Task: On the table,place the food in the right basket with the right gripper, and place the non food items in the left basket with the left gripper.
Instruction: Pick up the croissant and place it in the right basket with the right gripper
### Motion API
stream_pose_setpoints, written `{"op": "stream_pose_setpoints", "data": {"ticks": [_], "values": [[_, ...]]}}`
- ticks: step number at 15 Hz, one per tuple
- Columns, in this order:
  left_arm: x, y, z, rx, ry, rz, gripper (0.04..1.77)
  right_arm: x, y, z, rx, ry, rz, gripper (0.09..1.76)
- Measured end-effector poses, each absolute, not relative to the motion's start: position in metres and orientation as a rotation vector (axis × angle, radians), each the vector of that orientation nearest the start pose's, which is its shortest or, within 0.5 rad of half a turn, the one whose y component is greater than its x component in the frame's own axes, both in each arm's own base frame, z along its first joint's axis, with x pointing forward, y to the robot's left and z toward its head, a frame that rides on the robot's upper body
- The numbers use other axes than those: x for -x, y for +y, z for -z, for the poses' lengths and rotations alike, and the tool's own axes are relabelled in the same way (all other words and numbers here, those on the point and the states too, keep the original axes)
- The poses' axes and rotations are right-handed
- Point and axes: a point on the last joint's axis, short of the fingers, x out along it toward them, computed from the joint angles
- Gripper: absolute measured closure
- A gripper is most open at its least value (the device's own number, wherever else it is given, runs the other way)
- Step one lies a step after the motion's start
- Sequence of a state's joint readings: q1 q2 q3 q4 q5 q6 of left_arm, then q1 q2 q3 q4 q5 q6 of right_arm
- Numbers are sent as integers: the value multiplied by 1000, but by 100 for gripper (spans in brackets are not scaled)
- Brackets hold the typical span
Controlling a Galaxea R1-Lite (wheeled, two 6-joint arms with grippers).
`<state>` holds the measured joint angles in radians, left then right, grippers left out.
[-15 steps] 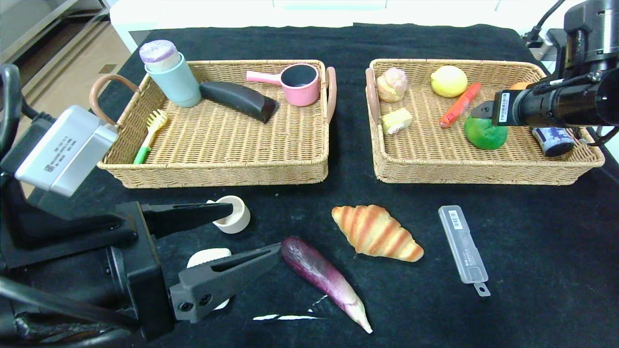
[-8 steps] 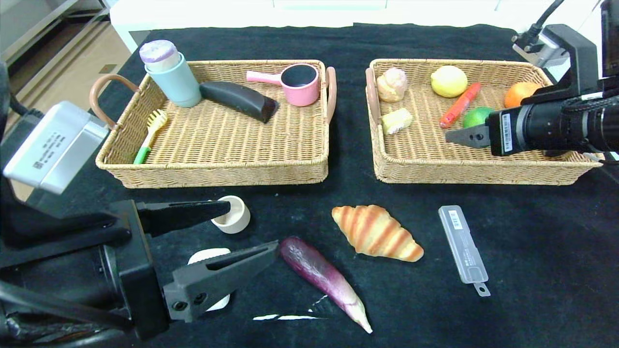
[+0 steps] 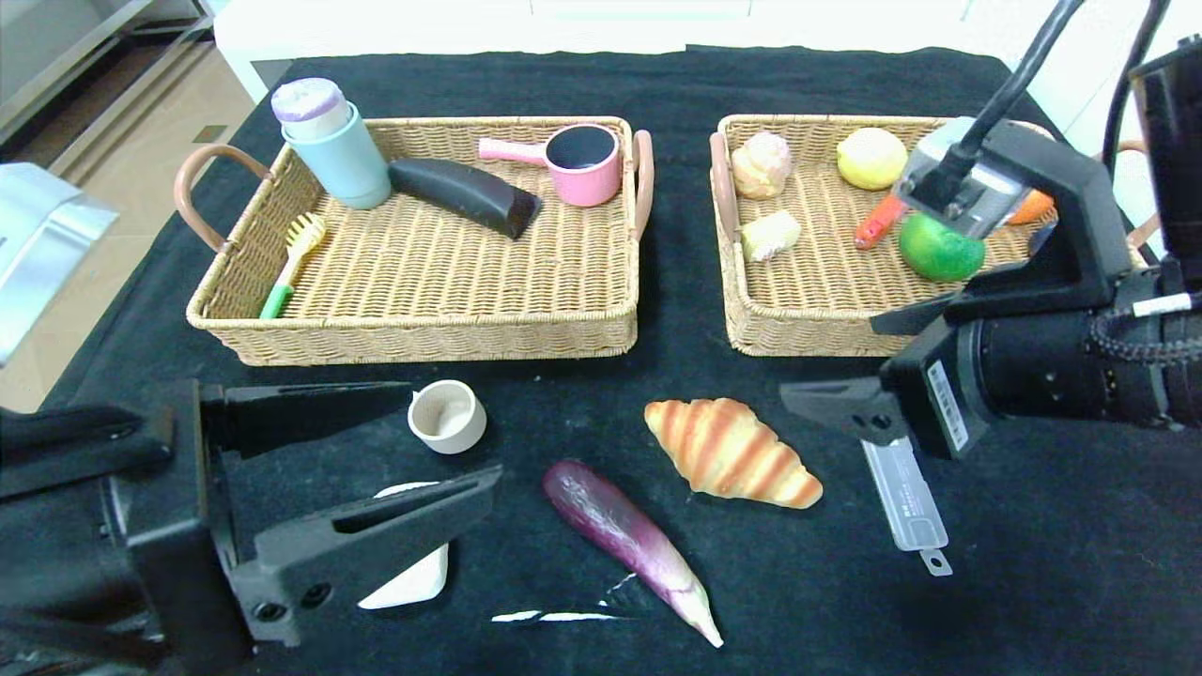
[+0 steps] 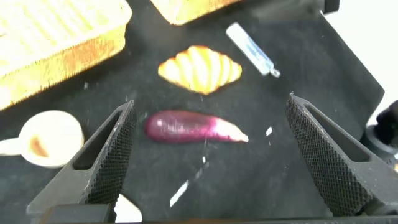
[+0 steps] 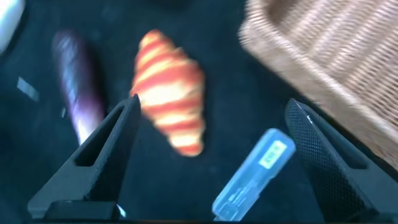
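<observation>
A striped croissant (image 3: 732, 453), a purple eggplant (image 3: 629, 535), a clear plastic case (image 3: 906, 498), a cream cup (image 3: 448, 416) and a white object (image 3: 413, 577) lie on the black table. My right gripper (image 3: 828, 361) is open and empty, hovering in front of the right basket (image 3: 808, 340), above the case and beside the croissant. In the right wrist view the croissant (image 5: 168, 93) and the case (image 5: 255, 174) lie between the open fingers. My left gripper (image 3: 455, 434) is open and empty at the front left, over the white object and next to the cup. The left wrist view shows the eggplant (image 4: 193, 127).
The left basket (image 3: 423, 338) holds a blue bottle (image 3: 333, 141), a dark object (image 3: 465, 192), a pink pot (image 3: 582, 161) and a brush (image 3: 293, 258). The right basket holds a lemon (image 3: 871, 157), a green fruit (image 3: 939, 249), a carrot, an orange and pastries.
My right gripper has moved out of the right basket, forward over the table by the plastic case. My left gripper has drawn back a little toward the front left.
</observation>
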<state>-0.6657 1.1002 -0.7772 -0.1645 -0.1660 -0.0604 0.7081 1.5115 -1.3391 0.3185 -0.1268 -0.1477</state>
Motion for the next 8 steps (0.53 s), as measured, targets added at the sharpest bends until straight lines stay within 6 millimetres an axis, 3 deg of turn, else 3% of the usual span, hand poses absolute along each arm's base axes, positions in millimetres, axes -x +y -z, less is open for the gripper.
{"op": "stream_pose_setpoints", "data": {"ticks": [5, 8], "values": [[-113, -90, -279, 26, 154, 808, 9, -181, 185, -278, 506, 444, -725, 15], [-114, -85, -281, 27, 155, 777, 9, -183, 196, -274, 535, 448, -752, 15]]}}
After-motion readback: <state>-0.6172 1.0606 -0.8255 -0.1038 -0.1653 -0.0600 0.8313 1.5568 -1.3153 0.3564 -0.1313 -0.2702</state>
